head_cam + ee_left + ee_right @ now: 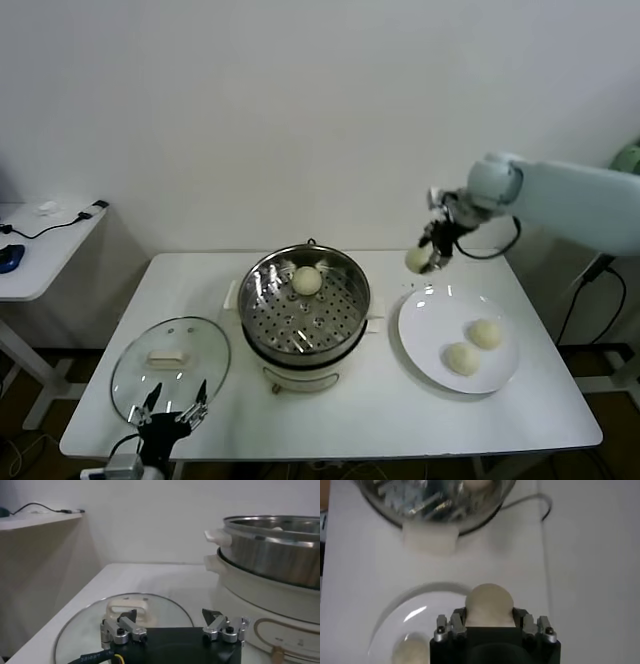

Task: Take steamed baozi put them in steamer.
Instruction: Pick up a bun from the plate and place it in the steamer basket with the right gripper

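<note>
The white table (400, 400) carries the steamer (305, 310), a round shiny steel pot on a white base, its perforated tray holding one smooth domed bun (307, 280) toward the far side. Just right of the steamer lies a flat white plate (430, 335) with two cream buns (474, 345) on it. Left of the steamer rests a round glass lid (135, 375) with a white handle. The right gripper (428, 262) hangs above the plate's far edge, right of the steamer, its fingers clamped on a fourth bun (489, 605). The left gripper (172, 405) sits at the lid's near edge, left of the steamer, fingers spread with nothing between them.
</note>
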`<state>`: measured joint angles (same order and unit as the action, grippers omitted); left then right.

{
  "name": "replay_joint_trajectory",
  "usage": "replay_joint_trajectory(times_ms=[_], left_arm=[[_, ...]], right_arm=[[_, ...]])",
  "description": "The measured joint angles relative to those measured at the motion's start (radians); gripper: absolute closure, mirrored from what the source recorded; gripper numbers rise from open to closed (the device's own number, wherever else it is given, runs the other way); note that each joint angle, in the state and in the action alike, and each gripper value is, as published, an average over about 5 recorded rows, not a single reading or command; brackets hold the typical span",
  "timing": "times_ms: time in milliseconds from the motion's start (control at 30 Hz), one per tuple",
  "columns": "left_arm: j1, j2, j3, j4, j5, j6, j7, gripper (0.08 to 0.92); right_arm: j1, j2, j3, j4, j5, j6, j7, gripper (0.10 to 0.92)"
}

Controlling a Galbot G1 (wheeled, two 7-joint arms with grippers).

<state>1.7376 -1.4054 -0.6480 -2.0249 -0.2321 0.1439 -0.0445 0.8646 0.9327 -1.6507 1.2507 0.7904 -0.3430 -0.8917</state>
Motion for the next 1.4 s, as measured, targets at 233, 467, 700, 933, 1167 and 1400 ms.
replay_joint_trajectory(times_ms=[233,467,700,933,1167,1400], left_arm=[[-0.008,0.006,0.001,-0.004,-0.002,0.003,0.003,0.177],[-0.009,0.009,-0.003,-0.001,-0.001,-0.002,0.004,0.177],[-0.008,0.01,-0.007,0.009,-0.001,-0.009,0.003,0.177],[-0.005,0.01,-0.002,0.011,0.0,-0.011,0.003,0.177],[-0.004,0.009,-0.002,0.011,0.0,-0.012,-0.001,0.177],[-0.003,0.008,-0.002,0.009,-0.001,-0.013,-0.005,0.177]], right_arm=[[0.094,0.141,0.015,0.115,0.205,-0.098,0.098,0.403],[0.038,0.289,0.038,0.15,0.294,-0.174,0.2,0.406],[-0.082,0.4,0.059,0.1,0.273,-0.205,0.26,0.406],[-0.199,0.477,0.08,0.012,0.223,-0.213,0.289,0.406],[-0.272,0.512,0.106,-0.064,0.194,-0.21,0.302,0.373],[-0.285,0.514,0.117,-0.085,0.174,-0.186,0.287,0.219]])
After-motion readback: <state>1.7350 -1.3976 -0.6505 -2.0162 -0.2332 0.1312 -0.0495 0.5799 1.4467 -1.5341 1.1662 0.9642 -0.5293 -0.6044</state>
